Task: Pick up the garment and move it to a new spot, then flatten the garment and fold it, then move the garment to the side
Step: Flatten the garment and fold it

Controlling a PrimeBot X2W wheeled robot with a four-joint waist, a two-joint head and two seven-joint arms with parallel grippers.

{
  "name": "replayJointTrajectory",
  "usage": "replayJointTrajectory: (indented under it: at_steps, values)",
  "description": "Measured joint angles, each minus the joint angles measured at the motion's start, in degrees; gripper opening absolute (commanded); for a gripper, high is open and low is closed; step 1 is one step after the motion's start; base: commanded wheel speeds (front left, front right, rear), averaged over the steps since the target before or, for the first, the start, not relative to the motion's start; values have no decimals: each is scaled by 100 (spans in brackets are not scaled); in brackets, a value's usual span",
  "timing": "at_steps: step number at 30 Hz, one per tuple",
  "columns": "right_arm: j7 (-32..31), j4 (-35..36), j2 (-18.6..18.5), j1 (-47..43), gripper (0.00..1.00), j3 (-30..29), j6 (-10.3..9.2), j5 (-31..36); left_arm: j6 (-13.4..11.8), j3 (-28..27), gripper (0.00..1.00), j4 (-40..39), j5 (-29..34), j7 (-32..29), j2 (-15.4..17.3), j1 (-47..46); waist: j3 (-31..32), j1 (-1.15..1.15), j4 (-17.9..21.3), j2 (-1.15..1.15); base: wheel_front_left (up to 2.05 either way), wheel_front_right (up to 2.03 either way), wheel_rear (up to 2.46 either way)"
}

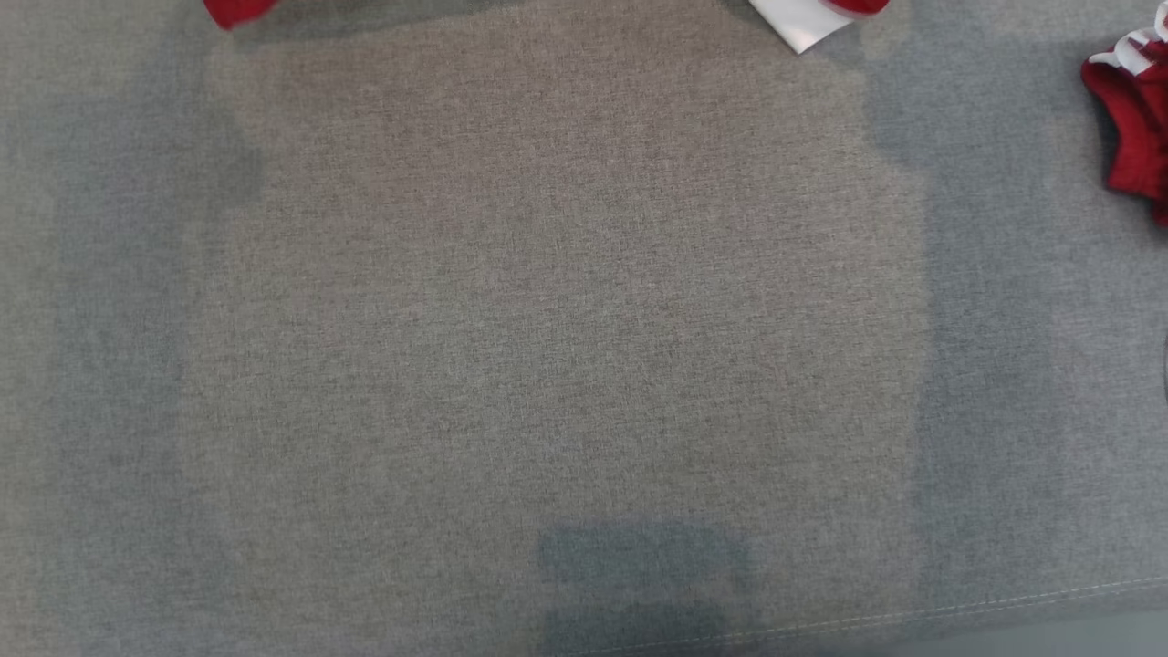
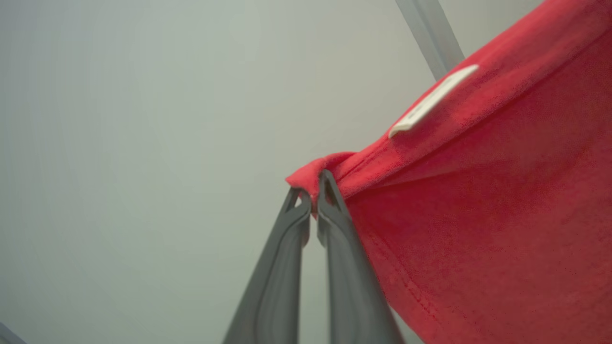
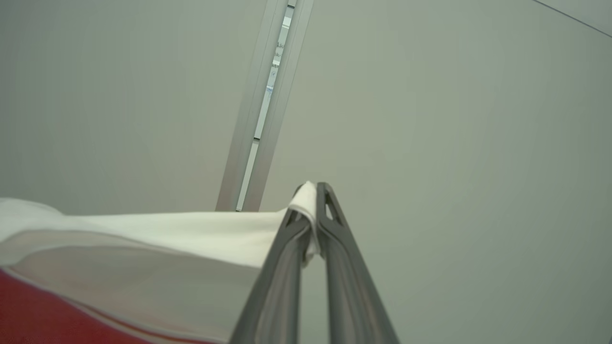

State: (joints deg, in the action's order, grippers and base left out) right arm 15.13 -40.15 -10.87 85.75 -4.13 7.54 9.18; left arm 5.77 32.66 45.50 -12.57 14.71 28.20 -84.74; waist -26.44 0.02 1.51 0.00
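The garment is red with a white part. In the left wrist view my left gripper (image 2: 313,192) is shut on a red corner of the garment (image 2: 478,215), which spreads away to the right and carries a small white label (image 2: 432,101). My right gripper (image 3: 313,191) is shut on a white corner of the garment (image 3: 143,236), whose cloth runs off to the left with red below it. In the head view, a red tip (image 1: 235,9) and a white corner (image 1: 803,23) of the garment hang in at the top edge, above the grey cloth surface (image 1: 566,319).
A second bunched red and white piece of clothing (image 1: 1136,119) lies at the right edge of the surface. The surface's stitched front edge (image 1: 912,616) runs along the bottom right. Broad shadows fall across the cloth.
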Motion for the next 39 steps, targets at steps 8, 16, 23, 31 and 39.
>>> replayJointTrajectory:
  at_steps: [8, 16, 23, 31, 39]
  values:
    - [0, 906, -38, 500, 0, -744, 0, 561, -281, -166, 0, -662, 285, 44, 10, -556, -207, -1, -79, 0, 0, 0, 0]
    - [1, 793, -52, 52, 0, -810, 2, 468, -155, -302, 0, -721, 200, 47, 124, 205, -310, -1, -2, 0, 0, 0, 0]
    - [0, 436, -49, -843, 0, -308, 7, -560, -126, -547, 0, -668, 87, 47, 221, 999, -502, -1, 170, 0, 0, 0, 0]
    - [0, 1092, -397, -2770, 0, 96, 10, -2000, -216, -1149, 0, -1115, -171, 48, 20, 2681, -309, -2, 190, 0, 0, 0, 0]
    - [-10, 1533, -415, -5035, 0, 230, 29, -2929, -276, -1850, 0, -1399, -287, 48, -580, 5005, 424, -2, 153, 0, 0, 0, 0]
